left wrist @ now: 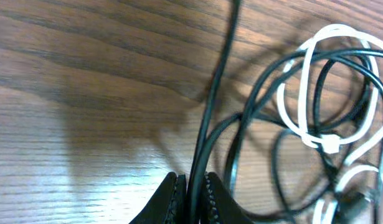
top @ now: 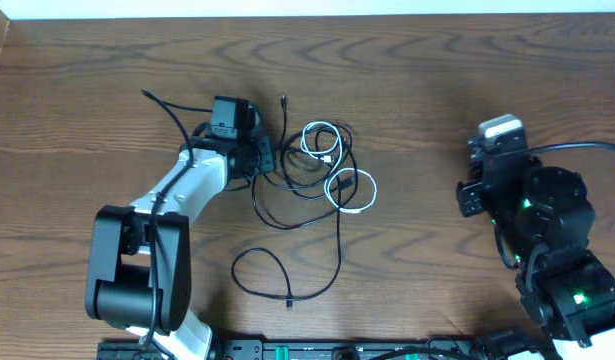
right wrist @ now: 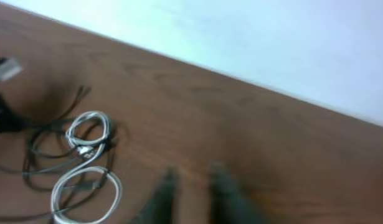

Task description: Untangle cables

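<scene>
Just left of the looped white plastic cord [left wrist: 330, 144], clamped on a thin black rubbery cable [left wrist: 214, 93] with the left gripper [left wrist: 192, 196], probably to draw that strand from the tangle. Well right of it, right gripper [right wrist: 191, 193] jaws apart, empty.

Dark wood-grain table [top: 427, 70], blurred pale surface beyond, perhaps a wall [right wrist: 253, 31]
</scene>
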You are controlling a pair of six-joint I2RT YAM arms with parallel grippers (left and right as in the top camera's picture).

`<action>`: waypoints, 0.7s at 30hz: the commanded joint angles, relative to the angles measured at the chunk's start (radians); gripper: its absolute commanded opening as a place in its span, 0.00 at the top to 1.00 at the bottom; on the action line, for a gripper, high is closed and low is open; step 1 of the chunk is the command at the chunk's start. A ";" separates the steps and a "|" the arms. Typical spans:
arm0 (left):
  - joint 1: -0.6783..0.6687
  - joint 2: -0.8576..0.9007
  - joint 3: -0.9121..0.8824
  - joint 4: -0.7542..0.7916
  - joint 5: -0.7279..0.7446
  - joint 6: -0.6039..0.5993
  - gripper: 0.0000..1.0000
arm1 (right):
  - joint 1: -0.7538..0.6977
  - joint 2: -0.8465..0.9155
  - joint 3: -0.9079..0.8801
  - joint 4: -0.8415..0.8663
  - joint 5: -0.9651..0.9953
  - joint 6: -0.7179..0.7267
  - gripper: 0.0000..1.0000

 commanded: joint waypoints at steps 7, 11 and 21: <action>-0.058 0.012 -0.001 0.003 0.122 0.073 0.87 | -0.008 0.175 0.007 -0.027 -0.241 0.158 0.50; -0.098 0.012 -0.001 0.024 0.123 0.104 0.87 | -0.008 0.290 0.007 -0.005 -0.346 0.214 0.44; -0.225 0.012 -0.001 0.058 0.174 0.187 0.87 | -0.009 0.583 0.007 0.178 -0.461 0.405 0.55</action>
